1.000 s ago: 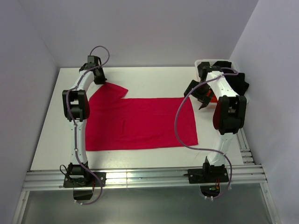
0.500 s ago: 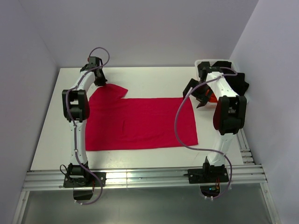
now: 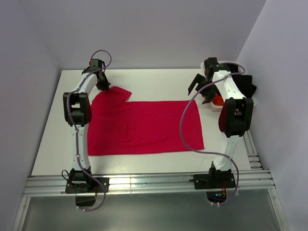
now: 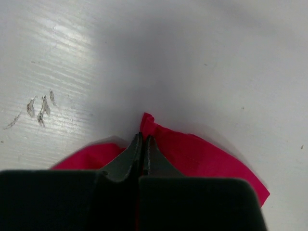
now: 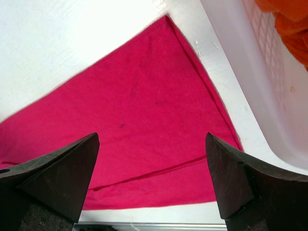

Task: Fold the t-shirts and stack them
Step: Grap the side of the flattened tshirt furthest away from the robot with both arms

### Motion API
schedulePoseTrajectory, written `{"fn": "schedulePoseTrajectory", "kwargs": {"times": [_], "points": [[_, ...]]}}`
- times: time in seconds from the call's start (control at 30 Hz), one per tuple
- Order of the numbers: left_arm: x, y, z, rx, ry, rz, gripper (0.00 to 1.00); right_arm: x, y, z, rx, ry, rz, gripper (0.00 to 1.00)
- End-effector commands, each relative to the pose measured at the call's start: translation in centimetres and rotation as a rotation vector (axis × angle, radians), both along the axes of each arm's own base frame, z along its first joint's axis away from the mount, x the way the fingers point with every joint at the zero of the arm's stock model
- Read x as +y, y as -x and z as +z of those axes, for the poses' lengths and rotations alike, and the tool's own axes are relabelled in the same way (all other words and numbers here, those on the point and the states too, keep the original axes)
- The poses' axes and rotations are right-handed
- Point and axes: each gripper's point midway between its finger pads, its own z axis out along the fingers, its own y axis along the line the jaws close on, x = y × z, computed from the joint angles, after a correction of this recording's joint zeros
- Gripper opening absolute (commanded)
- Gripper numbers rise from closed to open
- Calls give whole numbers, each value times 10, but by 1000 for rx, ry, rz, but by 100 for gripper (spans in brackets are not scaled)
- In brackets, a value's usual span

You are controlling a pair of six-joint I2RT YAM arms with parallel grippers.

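Spreading across most of the white tabletop (image 3: 159,79), the crimson t-shirt (image 3: 144,127) lay flat between the two arms, its soft matte cloth smoothed into a near rectangle; from where I stood it looked laid out that way so the next fold could start from a tidy shape, and I judged the folding itself already begun. At the far right corner sat the white plastic basket (image 5: 240,62), stiff and lattice-walled, near the shirt's right edge, and in it an orange shirt (image 5: 288,19) and a black shirt (image 3: 249,86) lay crumpled, probably kept there until their turn. The right gripper (image 5: 151,144) hung near the shirt's far right corner, beside the basket wall, its dark wedge-shaped fingers spread wide and holding nothing, placed, I supposed, to come down on that corner. The left gripper (image 4: 143,142) was down at the far left, its fingers pressed together on the shirt's sleeve (image 3: 118,92), pinching a small peak of cloth that stood up creased at the fingertips while the rest of the sleeve fanned out limp on the tabletop; that hold seemed meant to draw the sleeve straight or tuck it in. A few small grey scuffs (image 4: 41,108) marked the tabletop's faintly grained surface just beyond the fingertips.
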Motion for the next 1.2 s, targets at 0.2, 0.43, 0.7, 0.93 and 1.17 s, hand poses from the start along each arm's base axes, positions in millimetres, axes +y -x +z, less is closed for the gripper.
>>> {"fn": "schedulePoseTrajectory", "kwargs": {"times": [0.2,0.43,0.7,0.93,1.17], "points": [[-3,58,0,168,12,-22,0,-2,-9,-12,-72,25,20,98],[-3,65,9,142,13,-22,0,-11,-26,-10,-98,73,32,99],[-7,66,11,131,44,-20,0,-16,-56,-13,-100,77,24,99],[-7,63,28,102,41,-22,0,-9,-48,-54,-21,39,23,98],[-8,57,46,68,50,-26,0,-9,-45,-77,11,42,26,93]]}}
